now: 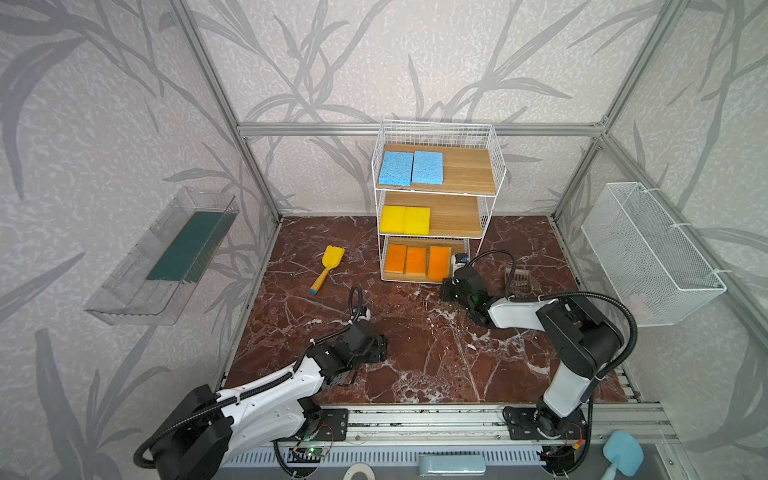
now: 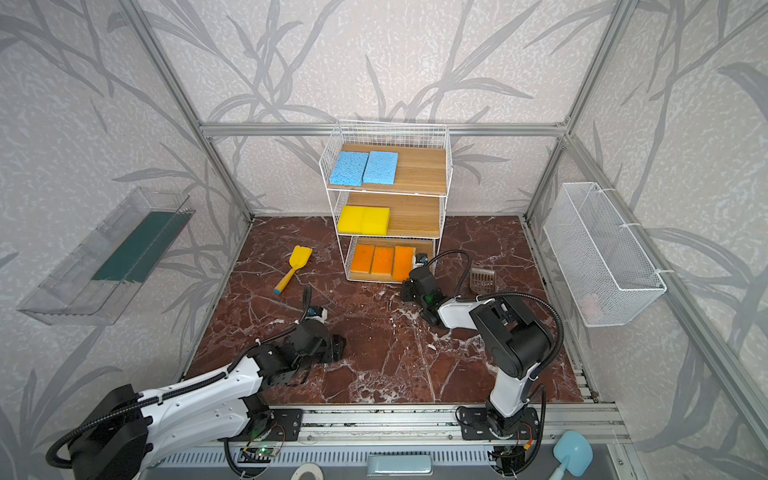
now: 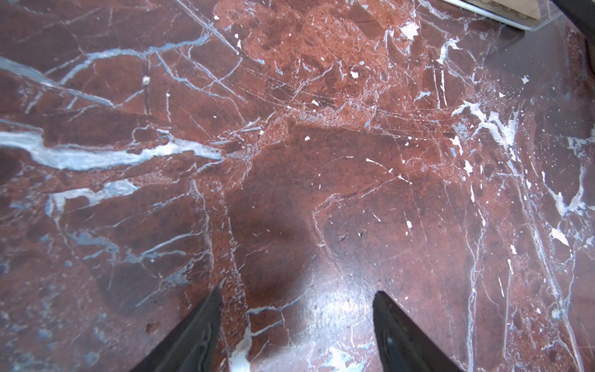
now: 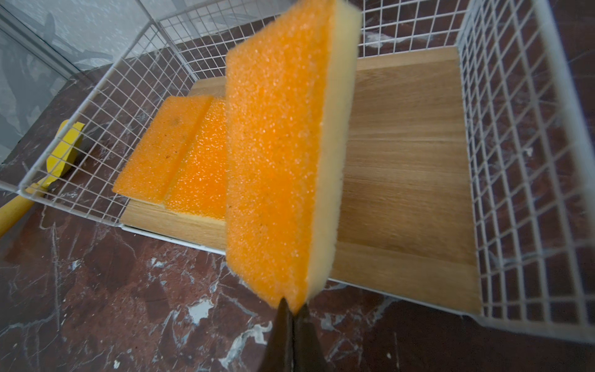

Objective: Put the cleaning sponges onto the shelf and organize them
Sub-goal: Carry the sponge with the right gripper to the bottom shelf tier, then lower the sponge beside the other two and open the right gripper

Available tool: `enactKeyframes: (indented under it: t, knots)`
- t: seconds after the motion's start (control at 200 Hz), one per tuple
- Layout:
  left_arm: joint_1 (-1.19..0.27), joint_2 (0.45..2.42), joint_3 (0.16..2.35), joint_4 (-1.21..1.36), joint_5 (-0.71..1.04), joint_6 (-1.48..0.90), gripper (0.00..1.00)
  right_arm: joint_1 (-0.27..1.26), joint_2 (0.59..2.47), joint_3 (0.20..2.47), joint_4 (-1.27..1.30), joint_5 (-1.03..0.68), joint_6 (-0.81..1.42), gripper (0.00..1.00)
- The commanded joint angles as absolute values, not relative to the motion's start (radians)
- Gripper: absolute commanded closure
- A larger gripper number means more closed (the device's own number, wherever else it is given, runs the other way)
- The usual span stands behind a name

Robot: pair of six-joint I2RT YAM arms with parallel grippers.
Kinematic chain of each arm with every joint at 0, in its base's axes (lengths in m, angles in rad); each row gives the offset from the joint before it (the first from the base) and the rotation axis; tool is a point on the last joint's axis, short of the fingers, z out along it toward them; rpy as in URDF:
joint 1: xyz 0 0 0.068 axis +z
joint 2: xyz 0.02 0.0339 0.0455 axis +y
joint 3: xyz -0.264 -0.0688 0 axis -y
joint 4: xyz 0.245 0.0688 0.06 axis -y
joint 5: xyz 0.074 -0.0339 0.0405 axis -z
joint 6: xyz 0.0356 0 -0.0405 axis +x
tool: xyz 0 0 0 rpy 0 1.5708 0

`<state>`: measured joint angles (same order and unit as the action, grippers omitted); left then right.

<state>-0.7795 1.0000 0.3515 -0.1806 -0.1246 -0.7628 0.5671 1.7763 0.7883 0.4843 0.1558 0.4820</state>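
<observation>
Right gripper clamps the third orange sponge by a corner, tilted on edge over the bottom tier of the shelf. Lower it flat, orange up, just beside the flat pair, then release. Left gripper: jaws spread, empty.

Pale wallpaper, grey leaf pattern; aluminium frame; red-brown marble tabletop, white veins.

The left arm and right arm pair glossy white shells, the left's dotted with small holes, with bulky black joints. Ribbed black conduit runs along each. Black base plates carry red wires. The left gripper has black, tapered fingers.
</observation>
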Motion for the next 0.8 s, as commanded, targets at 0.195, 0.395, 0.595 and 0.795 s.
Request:
enactKeyframes:
  t: [0.195,0.395,0.595,0.795]
  knots:
    - [-0.772,1.008,0.369,-0.207,-0.130,-0.770,0.24,0.526,1.820,0.890,0.362,0.112,0.497,0.99]
    - [-0.772,1.006,0.368,-0.214,-0.130,-0.773,0.24,0.523,1.856,0.956,0.305,0.086,0.499,0.99]
    - [-0.772,0.995,0.369,-0.224,-0.133,-0.774,0.24,0.511,1.901,1.019,0.231,0.058,0.519,0.99]
    - [-0.771,0.991,0.367,-0.230,-0.135,-0.775,0.24,0.493,1.917,1.070,0.155,0.001,0.535,0.99]
